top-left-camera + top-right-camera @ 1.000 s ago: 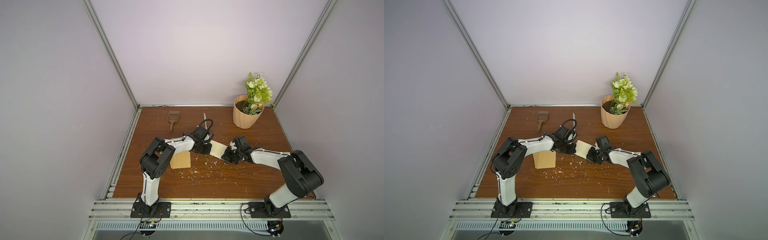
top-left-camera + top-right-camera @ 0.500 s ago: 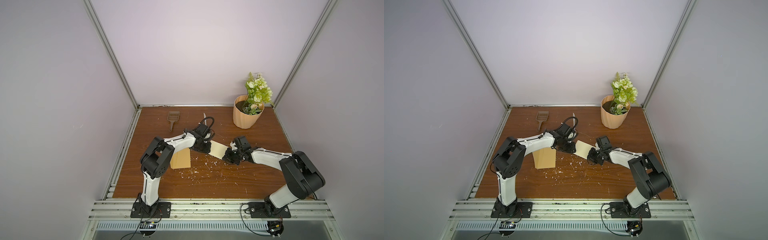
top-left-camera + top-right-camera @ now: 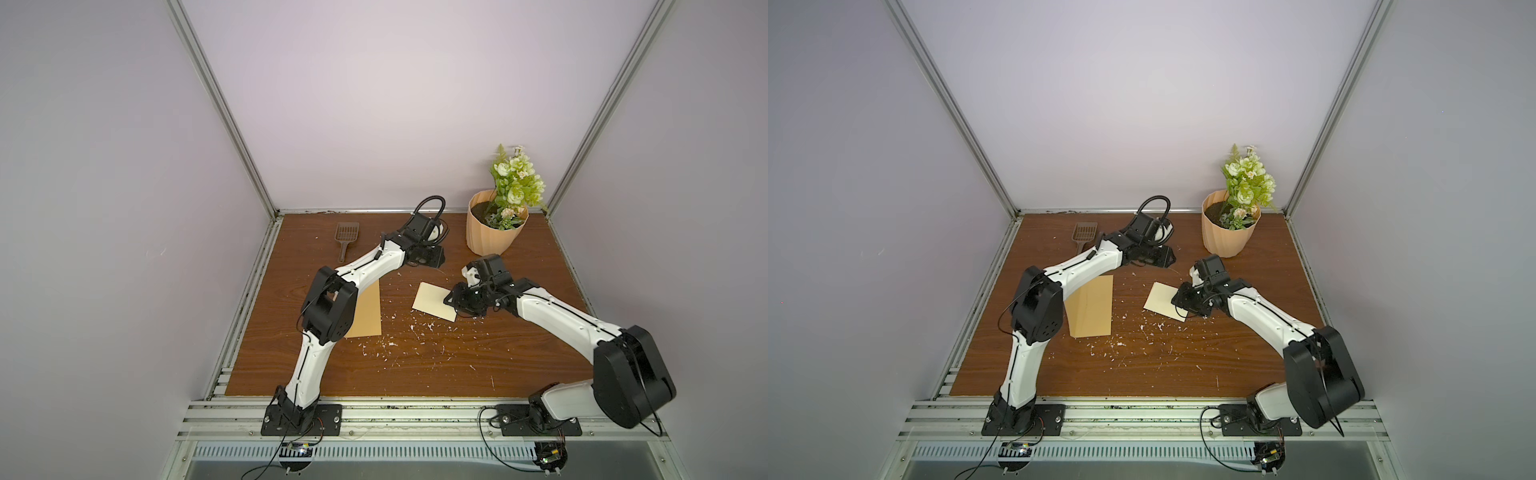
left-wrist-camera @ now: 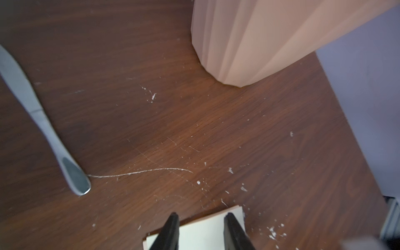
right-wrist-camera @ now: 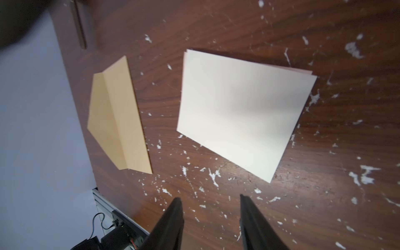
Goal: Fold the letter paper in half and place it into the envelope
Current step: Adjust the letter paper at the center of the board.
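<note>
Currently I am keeping both arms off the sheet, and I judge that is because the fold is done and the paper is being left to settle before the next pick. The left end effector (image 4: 202,215) is hovering with its jaws spread over the sheet's far edge, pinching nothing. The right end effector (image 5: 210,197) is likewise standing spread, with nothing between its jaws, just beside the sheet on the side facing the counter's right edge.

The letter paper (image 5: 242,112) is lying flat around the middle of the counter (image 3: 415,374), a little toward the right edge. It is well apart from the envelope (image 5: 116,116), which is resting near the left edge and is partly hidden behind the left arm in both top views. The envelope's pointed flap is lying opened out toward that edge, which I take as deliberate, leaving the pocket ready.

The sheet is looking pale cream and doubled over. Its two layers are nearly matching, with a thin peach sliver of the lower one peeking out along one edge. Being so thin and flat, it is probably going to resist being lifted by an edge.
</note>
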You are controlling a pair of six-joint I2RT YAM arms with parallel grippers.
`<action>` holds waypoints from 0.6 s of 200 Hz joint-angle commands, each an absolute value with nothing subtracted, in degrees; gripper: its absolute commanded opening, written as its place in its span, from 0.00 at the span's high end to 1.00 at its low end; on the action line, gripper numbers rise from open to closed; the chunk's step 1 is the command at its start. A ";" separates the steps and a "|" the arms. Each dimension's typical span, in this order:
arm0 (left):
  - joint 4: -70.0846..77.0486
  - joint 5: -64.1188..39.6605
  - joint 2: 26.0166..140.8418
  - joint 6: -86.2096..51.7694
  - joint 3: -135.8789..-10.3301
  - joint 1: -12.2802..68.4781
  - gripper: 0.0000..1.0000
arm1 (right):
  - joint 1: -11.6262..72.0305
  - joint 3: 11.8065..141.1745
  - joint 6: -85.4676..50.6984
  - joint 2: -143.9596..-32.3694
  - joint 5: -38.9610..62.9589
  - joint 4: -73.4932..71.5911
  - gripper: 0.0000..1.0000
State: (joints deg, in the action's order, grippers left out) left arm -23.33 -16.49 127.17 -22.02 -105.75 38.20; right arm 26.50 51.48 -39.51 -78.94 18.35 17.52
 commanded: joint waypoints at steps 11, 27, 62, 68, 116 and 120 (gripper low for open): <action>-19.69 -18.70 134.10 -21.49 -106.59 40.12 0.68 | 26.36 49.69 -39.13 -74.87 20.17 23.51 0.54; -19.47 -18.33 134.99 -20.95 -106.47 40.23 0.69 | 26.37 47.47 -40.64 -71.80 19.88 23.79 0.40; -19.64 -16.80 133.74 -19.02 -103.36 40.26 0.72 | 26.36 42.63 -42.93 -65.98 18.85 23.21 0.32; -19.92 -16.63 133.37 -18.79 -102.58 40.25 0.73 | 26.35 42.01 -43.14 -65.66 18.94 23.36 0.32; -18.78 -14.81 125.86 -18.17 -89.68 40.25 0.77 | 26.37 38.42 -44.20 -64.42 18.54 22.54 0.32; -18.76 -14.72 125.23 -18.19 -88.62 40.25 0.78 | 26.37 38.28 -44.14 -64.49 18.54 22.35 0.32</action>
State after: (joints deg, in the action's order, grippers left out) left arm -16.40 -16.86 128.31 -19.27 -94.11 39.77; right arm 26.50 39.07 -42.89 -65.54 18.37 22.52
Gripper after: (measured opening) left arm 0.238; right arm 0.678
